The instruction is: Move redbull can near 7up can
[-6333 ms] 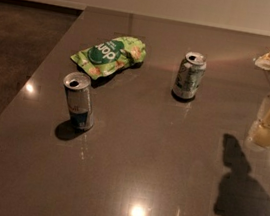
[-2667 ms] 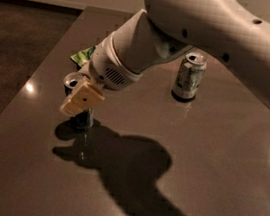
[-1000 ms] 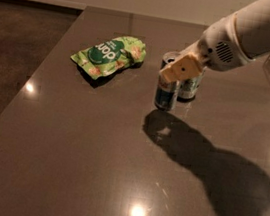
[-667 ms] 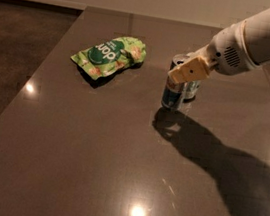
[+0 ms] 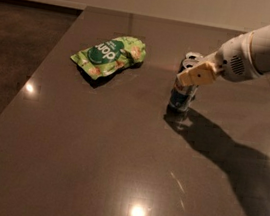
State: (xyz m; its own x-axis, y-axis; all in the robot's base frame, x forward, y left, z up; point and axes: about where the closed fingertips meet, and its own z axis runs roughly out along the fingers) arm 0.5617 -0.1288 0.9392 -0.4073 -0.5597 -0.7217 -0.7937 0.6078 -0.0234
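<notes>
The redbull can [image 5: 179,99] stands upright on the dark table [image 5: 92,154], right of centre; only its blue lower part shows. My gripper [image 5: 194,74] comes in from the right and is opening around the can's upper part with its tan fingers [image 5: 201,73]. The 7up can [image 5: 193,57] stands right behind the redbull can, very close to it. Only its silver top and a bit of its side show above the fingers. I cannot tell whether the two cans touch.
A green snack bag [image 5: 109,55] lies flat at the back left of the table. My white arm [image 5: 265,48] reaches across the right side and casts a wide shadow [image 5: 238,161]. The table's left edge [image 5: 26,94] drops to the floor.
My gripper took the redbull can from the front left and carried it right across the table. In the last second it moved a little further right, to just in front of the 7up can.
</notes>
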